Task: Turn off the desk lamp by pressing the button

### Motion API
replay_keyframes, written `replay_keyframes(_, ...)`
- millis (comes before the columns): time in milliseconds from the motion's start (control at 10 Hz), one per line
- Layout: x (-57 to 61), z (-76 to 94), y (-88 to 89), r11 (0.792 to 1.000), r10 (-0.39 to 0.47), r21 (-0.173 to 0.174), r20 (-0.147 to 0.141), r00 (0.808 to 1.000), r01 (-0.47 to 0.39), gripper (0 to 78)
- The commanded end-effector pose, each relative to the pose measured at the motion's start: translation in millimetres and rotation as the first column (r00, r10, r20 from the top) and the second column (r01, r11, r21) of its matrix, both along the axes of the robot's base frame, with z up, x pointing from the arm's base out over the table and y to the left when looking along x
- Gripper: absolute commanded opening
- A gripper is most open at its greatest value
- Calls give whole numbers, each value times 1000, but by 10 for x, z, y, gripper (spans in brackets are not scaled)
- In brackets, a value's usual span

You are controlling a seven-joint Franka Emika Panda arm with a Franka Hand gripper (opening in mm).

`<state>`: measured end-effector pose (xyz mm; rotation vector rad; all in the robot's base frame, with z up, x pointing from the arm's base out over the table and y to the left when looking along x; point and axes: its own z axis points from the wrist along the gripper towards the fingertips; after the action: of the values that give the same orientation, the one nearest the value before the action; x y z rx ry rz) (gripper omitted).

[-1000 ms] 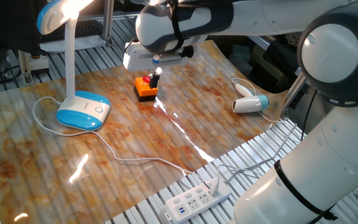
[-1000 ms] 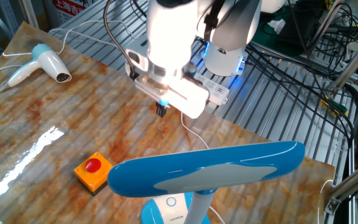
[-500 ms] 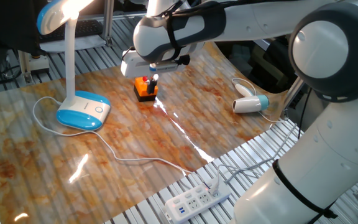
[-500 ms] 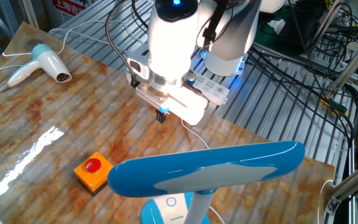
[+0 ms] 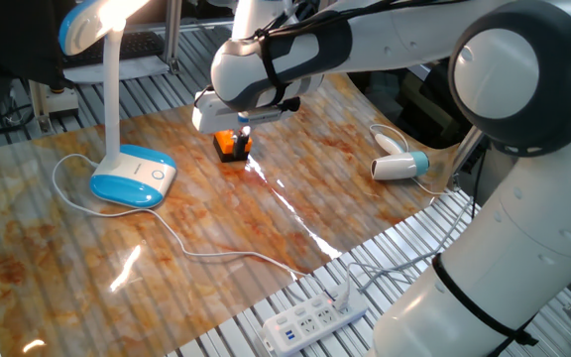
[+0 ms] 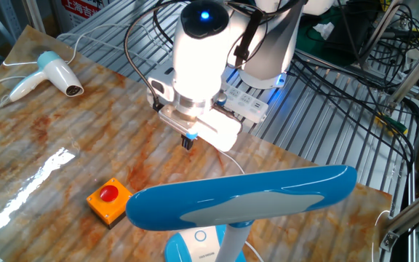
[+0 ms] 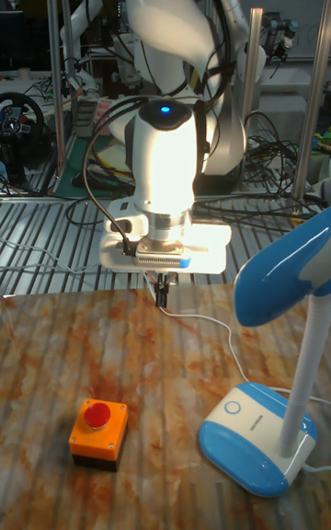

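- Tall fixed view is showing the gripper [image 7: 162,293] hanging above the marbled table [image 7: 55,374], with the desk lamp [image 7: 262,443] sitting off at about four o'clock from it; the fingertips are reading as one dark stub, so I cannot tell whether they are apart or together.
- The button [image 7: 232,408] is lying on the lamp base's white top, well apart from the gripper.
- The red push-button box [image 7: 97,435] is waiting at seven o'clock; a descent drifting that way risks pressing the wrong thing.
- The lamp cord [image 7: 221,337] is running just beneath the fingers, so I am guessing a low sweep could snag it.
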<state>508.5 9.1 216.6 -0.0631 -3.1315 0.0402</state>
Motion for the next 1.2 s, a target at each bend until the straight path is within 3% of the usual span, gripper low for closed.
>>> replay_keyframes(100,-10,37,72,1000,20,0,-12,1000,-20,0)
replay_keyframes(600,-57,3,192,1000,21,-10,0,1000,-21,0)
replay_keyframes(800,-57,3,192,1000,-14,10,21,1000,13,0)
replay_keyframes(1000,-57,3,192,999,-5,39,1,1000,5,0)
replay_keyframes(1100,-57,3,192,996,-2,85,-4,1000,2,0)
replay_keyframes(1200,-57,3,192,996,-2,88,5,1000,2,0)
